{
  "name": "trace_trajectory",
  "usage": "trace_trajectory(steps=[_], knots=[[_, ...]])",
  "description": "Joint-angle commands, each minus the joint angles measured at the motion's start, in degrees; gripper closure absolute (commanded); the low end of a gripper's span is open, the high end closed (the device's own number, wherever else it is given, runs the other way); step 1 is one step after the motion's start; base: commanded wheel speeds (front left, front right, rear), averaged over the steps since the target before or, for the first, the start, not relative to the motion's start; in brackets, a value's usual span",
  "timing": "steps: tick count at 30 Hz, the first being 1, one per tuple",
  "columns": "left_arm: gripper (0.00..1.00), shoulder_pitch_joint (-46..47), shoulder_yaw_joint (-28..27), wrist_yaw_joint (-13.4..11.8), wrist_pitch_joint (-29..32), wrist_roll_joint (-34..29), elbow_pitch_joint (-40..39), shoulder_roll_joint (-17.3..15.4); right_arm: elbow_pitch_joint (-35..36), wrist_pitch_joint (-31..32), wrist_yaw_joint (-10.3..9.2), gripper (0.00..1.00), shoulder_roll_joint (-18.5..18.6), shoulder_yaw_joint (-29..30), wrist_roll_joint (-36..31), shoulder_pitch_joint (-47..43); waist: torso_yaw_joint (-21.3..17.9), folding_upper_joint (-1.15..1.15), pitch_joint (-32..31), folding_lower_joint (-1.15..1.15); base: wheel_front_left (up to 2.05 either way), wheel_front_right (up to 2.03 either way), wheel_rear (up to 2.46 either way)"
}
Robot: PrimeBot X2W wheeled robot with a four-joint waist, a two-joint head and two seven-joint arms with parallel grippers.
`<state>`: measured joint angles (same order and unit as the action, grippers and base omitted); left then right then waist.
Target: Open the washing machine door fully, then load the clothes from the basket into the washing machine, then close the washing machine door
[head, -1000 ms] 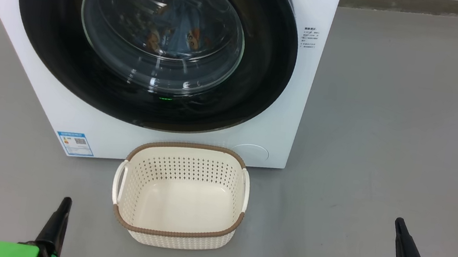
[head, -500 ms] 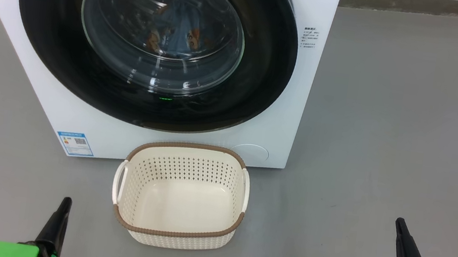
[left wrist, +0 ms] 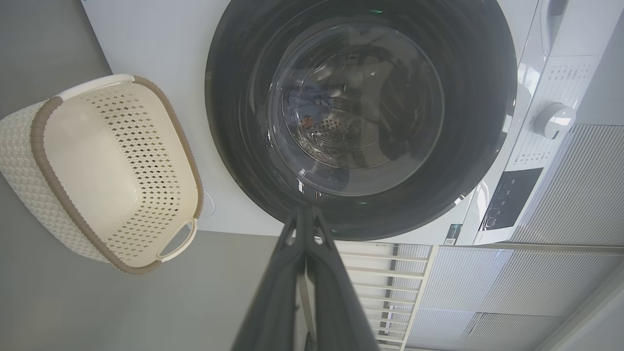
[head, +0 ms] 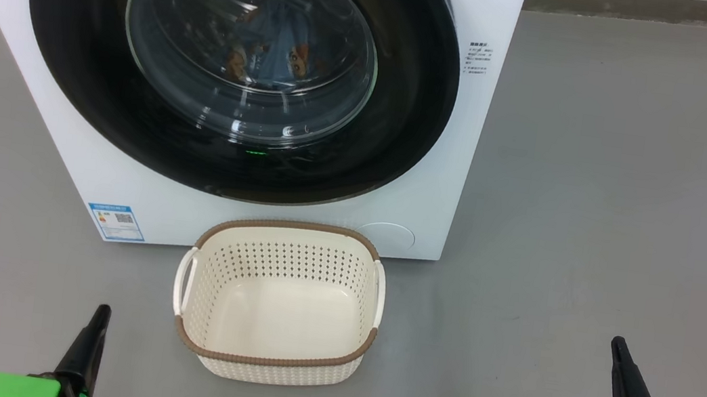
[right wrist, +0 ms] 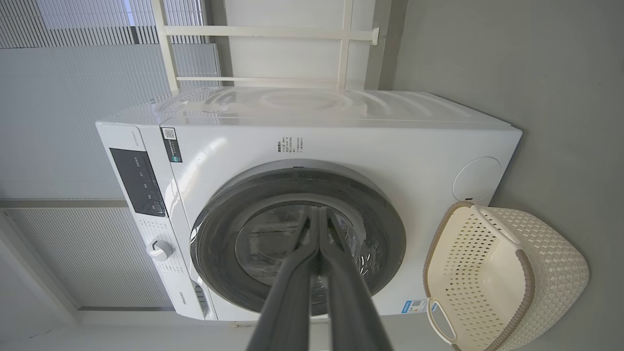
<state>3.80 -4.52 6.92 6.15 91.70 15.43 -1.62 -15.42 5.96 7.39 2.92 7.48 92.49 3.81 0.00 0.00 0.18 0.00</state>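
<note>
The white washing machine (head: pixel 464 138) stands ahead with its round black-rimmed door (head: pixel 72 52) closed flat against the front. Behind the door's glass lie the light blue clothes (head: pixel 276 31) with orange-brown print, inside the drum. On the floor in front sits the cream basket (head: pixel 267 358) with a brown rim, nothing inside it. My left gripper (head: pixel 102 310) is low at the left, shut, well short of the basket. My right gripper (head: pixel 616 342) is low at the far right, shut and holding nothing. The left wrist view shows the door (left wrist: pixel 234 97) and basket (left wrist: pixel 19 151); the right wrist view shows the machine (right wrist: pixel 390 146) and basket (right wrist: pixel 560 263).
Grey floor (head: pixel 600 190) spreads wide to the right of the machine and around the basket. A control panel with a knob (right wrist: pixel 159 249) sits on the machine's upper front. Ribbed wall panels and a white frame (right wrist: pixel 263 34) stand behind the machine.
</note>
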Motion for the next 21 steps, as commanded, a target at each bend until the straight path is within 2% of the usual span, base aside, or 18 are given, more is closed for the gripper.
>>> trace_trajectory(steps=[1,21], knots=[[1.00,2.4,-2.0,0.6,0.3,0.5,-1.4,-1.3,1.4,0.3,0.10,1.00,0.2,-1.2,-0.1,2.3,0.0,0.00,0.0,0.00,0.00,0.00,0.00],[1.00,2.4,-2.0,0.6,0.3,0.5,-1.4,-1.3,1.4,0.4,0.10,1.00,0.1,-1.2,-0.2,2.4,0.0,0.00,0.0,0.00,0.00,0.00,0.00]])
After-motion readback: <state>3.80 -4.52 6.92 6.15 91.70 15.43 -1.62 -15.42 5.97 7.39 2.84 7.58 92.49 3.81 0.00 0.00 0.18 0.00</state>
